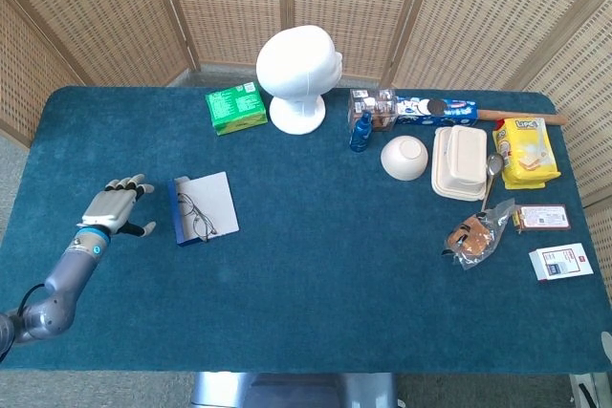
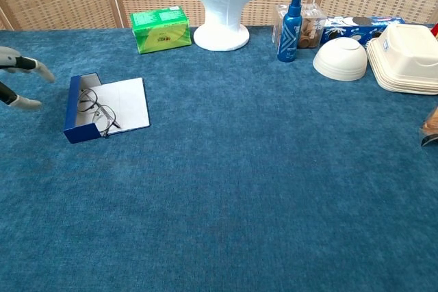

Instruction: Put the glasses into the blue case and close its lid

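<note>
At the far left, the left hand [image 1: 115, 207] hovers over the blue cloth of the table [image 1: 316, 303], fingers spread and holding nothing; the chest view cuts it off at the frame edge, showing only fingertips [image 2: 27, 103]. Just beside it to the right lies the blue case [image 1: 176, 211], lid open flat with its white lining up. The glasses [image 1: 196, 217] rest half in the case, one lens over the tray and the other over the lid; whether the temples are folded is hard to make out.

Further back stand one green box [image 1: 235, 107], one white foam head [image 1: 297, 74] and one blue spray bottle [image 1: 360, 131] in front of a clear container [image 1: 373, 107] whose contents are unclear. Rightward come a blue biscuit pack [image 1: 435, 108], one upturned white bowl [image 1: 404, 157], a cream clamshell box [image 1: 460, 162], a spoon [image 1: 492, 174], a yellow packet [image 1: 525, 151], a wrapped bun [image 1: 473, 236] and two small cards [image 1: 560, 261]. The right hand shows only as a fingertip at the head view's lower right edge.
</note>
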Controlling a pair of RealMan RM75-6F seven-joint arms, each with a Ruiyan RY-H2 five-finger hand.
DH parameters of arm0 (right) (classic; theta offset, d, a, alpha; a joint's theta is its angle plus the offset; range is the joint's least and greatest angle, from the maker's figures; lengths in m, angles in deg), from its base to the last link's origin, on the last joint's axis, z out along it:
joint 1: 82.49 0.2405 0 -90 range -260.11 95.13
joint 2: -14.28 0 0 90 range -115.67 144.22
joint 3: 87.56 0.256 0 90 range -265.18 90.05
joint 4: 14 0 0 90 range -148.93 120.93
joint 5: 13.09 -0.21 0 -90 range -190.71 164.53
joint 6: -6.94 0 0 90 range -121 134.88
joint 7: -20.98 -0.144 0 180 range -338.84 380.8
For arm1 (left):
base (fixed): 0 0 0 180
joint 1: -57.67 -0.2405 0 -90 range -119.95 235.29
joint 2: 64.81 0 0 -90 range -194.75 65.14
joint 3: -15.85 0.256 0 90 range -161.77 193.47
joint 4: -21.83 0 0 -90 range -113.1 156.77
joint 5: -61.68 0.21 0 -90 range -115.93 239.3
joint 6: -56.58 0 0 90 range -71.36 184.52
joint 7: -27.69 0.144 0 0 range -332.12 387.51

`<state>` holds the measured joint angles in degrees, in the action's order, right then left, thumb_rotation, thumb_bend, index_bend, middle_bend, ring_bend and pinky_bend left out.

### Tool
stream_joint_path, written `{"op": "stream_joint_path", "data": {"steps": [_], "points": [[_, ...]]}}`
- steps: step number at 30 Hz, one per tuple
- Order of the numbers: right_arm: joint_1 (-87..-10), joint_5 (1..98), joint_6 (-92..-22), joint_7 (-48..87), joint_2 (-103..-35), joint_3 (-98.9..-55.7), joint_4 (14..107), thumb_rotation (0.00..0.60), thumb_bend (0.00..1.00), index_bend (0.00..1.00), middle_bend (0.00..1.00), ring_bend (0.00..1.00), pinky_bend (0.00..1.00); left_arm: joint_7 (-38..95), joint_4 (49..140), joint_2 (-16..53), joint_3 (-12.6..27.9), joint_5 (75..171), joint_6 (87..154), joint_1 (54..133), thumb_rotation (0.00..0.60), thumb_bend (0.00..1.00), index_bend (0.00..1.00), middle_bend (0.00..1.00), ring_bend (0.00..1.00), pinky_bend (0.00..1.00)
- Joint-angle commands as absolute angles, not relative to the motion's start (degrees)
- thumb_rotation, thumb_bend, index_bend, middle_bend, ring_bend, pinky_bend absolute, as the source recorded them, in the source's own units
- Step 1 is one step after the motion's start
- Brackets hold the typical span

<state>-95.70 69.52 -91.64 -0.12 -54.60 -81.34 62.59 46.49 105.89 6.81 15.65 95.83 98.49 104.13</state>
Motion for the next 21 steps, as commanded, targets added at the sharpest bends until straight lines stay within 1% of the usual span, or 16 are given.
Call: {"op": "stream_joint_path", "data": {"steps": [1,5,9,12,21], "points": [[-96.0,69.3,-91.9,-0.4,-54.6,-81.2,62.4,0.583,0.27,0.00,0.13,0.00,0.15,47.6,105.5,7.1,15.9,93.6,96.6,105.3,0.422,0.30,0.13,0.00,0.00,0.00],[-95.9,69.3,-91.8,-0.5,-54.6,-81.2,62.2,0.584,0.27,0.00,0.13,0.00,0.15,47.7,105.3,7.1,16.2,91.2,94.9,106.3,0.420,0.30,0.12,0.00,0.00,0.00],[-95.9,69.2,-91.7,-0.4,-54.6,-81.1,62.1,0.585,0.27,0.00,0.13,0.00,0.15,47.6,105.2,6.9,16.6,89.4,93.8,107.1,0.395,0.30,0.13,0.00,0.00,0.00],[-95.8,69.1,-91.6,-0.5,-54.6,-81.0,62.1,0.585,0.27,0.00,0.13,0.00,0.15,47.5,104.8,7.2,16.7,88.7,93.5,107.5,0.395,0.30,0.12,0.00,0.00,0.00],[-96.2,68.9,-91.9,-0.3,-54.5,-80.9,62.4,0.587,0.27,0.00,0.13,0.00,0.15,46.4,102.1,10.4,15.4,88.3,93.1,108.9,0.391,0.30,0.11,0.00,0.00,0.00]]}}
